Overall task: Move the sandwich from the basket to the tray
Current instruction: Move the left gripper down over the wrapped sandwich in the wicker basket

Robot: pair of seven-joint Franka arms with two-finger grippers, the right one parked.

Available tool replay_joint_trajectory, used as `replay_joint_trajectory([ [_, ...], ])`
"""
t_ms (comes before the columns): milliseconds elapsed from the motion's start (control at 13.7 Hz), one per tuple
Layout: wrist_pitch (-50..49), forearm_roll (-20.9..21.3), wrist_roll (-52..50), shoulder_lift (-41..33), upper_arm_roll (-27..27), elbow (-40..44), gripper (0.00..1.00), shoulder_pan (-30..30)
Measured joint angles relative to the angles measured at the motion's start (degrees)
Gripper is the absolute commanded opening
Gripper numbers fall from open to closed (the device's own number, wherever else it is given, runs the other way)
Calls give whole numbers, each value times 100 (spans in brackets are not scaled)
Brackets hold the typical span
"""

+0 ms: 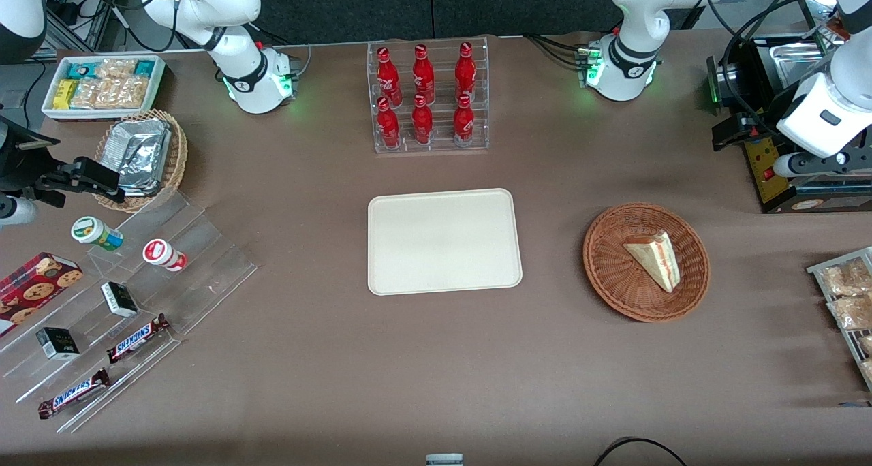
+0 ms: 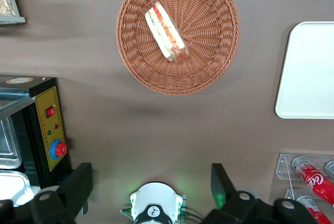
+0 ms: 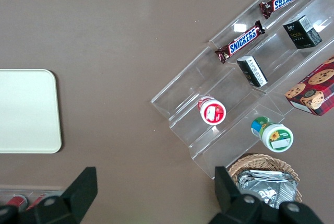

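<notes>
One sandwich (image 1: pixel 655 257) lies in the reddish-brown wicker basket (image 1: pixel 613 282), well apart from the one cream tray (image 1: pixel 443 241) at the table's middle. The left gripper (image 2: pixel 151 187) hangs high above bare table near the basket, jaws spread wide, holding nothing. Six red cola bottles (image 1: pixel 424 95) stand in a clear rack.

Takes in a broad table (image 1: pixel 436 370) with a smooth brown top, evenly lit, with only soft, faint shadows on it. Meets dark panels (image 1: pixel 340 6) along the edge farthest from the front camera, split by one thin vertical seam. Shows a black cable (image 1: pixel 640 449) looping over the table's nearest edge and a clear stepped display stand (image 1: pixel 197 248) set at an angle.
</notes>
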Motion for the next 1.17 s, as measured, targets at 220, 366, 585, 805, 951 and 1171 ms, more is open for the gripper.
replay_joint_trajectory([
  [220, 5, 0, 0, -2, -3, 6, 100, -2],
  [366, 20, 1, 0, 5, -3, -10, 100, -2],
  [585, 272, 20, 0, 57, 109, -492, 100, 3],
  [805, 1089, 97, 0, 189, 208, -1181, 100, 9],
  [951, 1689, 209, -98, 285, 208, -1541, 100, 9],
  [1171, 2617, 228, -791, 496, 206, -2043, 100, 2],
])
